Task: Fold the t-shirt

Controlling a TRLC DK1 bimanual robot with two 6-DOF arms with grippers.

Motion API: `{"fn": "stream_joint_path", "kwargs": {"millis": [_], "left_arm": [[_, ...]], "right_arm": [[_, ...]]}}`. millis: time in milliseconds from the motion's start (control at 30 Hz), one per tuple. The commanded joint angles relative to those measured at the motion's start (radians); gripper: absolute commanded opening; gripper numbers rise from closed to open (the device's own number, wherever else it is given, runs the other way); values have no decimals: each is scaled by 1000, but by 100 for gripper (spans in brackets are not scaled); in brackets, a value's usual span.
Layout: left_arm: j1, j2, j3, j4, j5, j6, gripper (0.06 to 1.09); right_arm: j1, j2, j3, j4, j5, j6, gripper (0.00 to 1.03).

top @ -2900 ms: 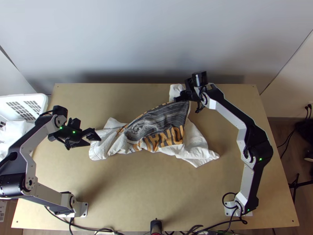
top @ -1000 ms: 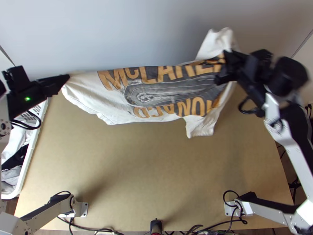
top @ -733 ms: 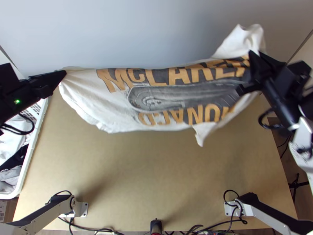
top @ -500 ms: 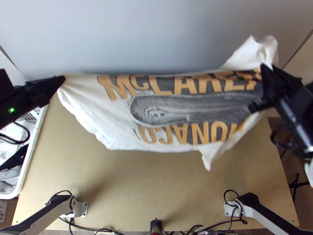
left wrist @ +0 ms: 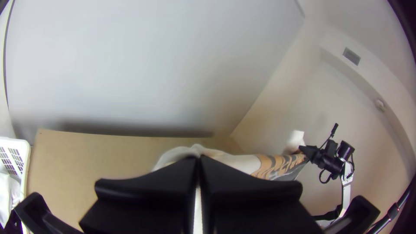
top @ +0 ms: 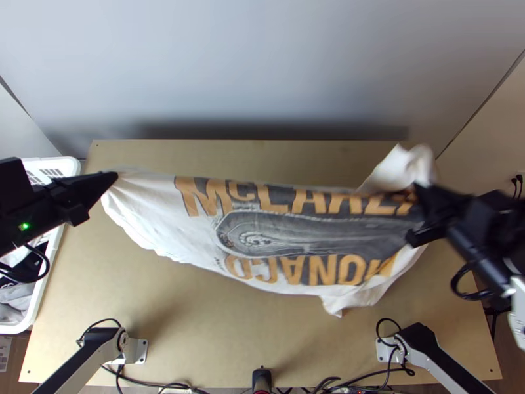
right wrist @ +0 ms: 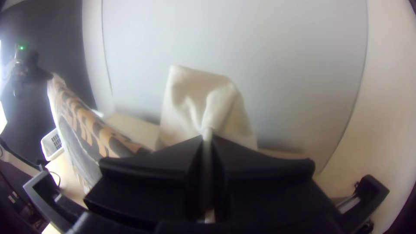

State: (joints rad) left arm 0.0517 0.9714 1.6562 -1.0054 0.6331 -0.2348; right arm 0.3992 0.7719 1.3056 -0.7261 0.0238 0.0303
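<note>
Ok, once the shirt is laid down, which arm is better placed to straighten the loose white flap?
Right, I'd say: the flap sticks up at the right gripper, while the left gripper holds the shirt's opposite end.

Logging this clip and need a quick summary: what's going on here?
Two robot arms are handling a white t-shirt with a dark and orange print. The left hand pinches one end and the right hand grips near the other, where a white flap sticks up past its fingers. The shirt is held stretched between them over the table, not yet laid out or folded. A white basket holding more cloth stands at the left.
</note>
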Motion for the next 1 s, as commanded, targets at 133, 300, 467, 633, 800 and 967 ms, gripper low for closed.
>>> {"fn": "stream_joint_path", "kwargs": {"millis": [133,300,467,633,800,967], "left_arm": [[-1,10,-33,-19,4,19,9],[0,27,-30,-19,2,32,9],[0,44,-30,-19,2,45,9],[0,61,-30,-18,2,51,9],[0,72,-30,-16,2,55,9],[2,75,-35,-18,-1,66,9]], "right_arm": [[15,1,-437,30,-102,120,3],[27,-5,-566,157,-120,152,24],[12,102,-502,139,-117,97,95],[-13,270,-411,179,-120,108,95],[-31,590,-230,36,-229,180,98],[-5,768,-63,17,-268,206,98]]}}
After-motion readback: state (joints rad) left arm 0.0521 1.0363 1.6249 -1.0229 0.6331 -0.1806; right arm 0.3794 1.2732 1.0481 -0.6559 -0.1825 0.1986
